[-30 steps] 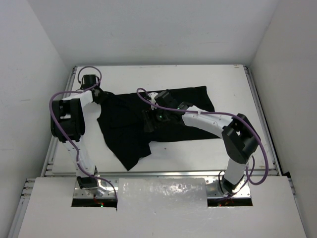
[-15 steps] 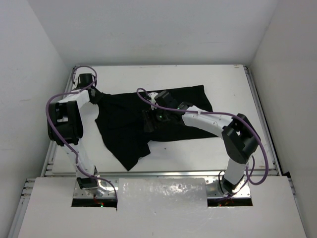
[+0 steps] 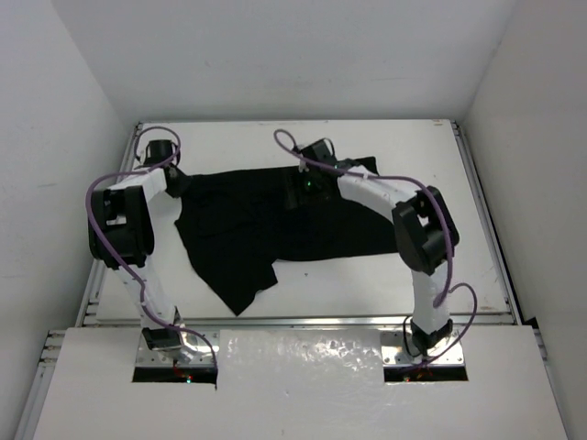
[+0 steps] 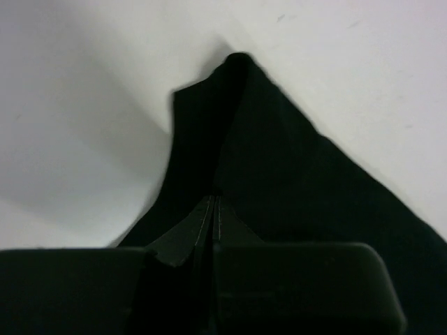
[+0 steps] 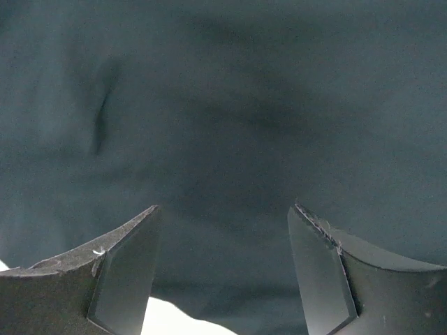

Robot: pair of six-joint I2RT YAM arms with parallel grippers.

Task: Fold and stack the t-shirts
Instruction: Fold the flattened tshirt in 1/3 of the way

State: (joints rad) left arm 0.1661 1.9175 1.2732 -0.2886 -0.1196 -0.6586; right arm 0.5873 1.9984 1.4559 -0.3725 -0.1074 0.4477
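The black t-shirt (image 3: 248, 229) lies spread and rumpled across the white table (image 3: 417, 151), with one pointed part reaching toward the near edge. My left gripper (image 3: 174, 181) is at the shirt's far left corner. In the left wrist view it (image 4: 209, 259) is shut on a stitched fold of the shirt (image 4: 279, 188), which stretches away to a peak. My right gripper (image 3: 303, 190) hovers over the shirt's far edge near the middle. In the right wrist view it (image 5: 223, 209) is open and empty, with the shirt (image 5: 230, 105) filling the view below it.
White walls close in the table on the left (image 3: 55, 137), back and right. Metal rails run along the table's left edge (image 3: 96, 275) and right edge (image 3: 486, 229). A strip of bare table (image 5: 171, 319) shows below the right fingers.
My right arm has swung from the shirt's middle to its far edge. My left gripper has pulled the shirt's far left corner slightly outward to the left.
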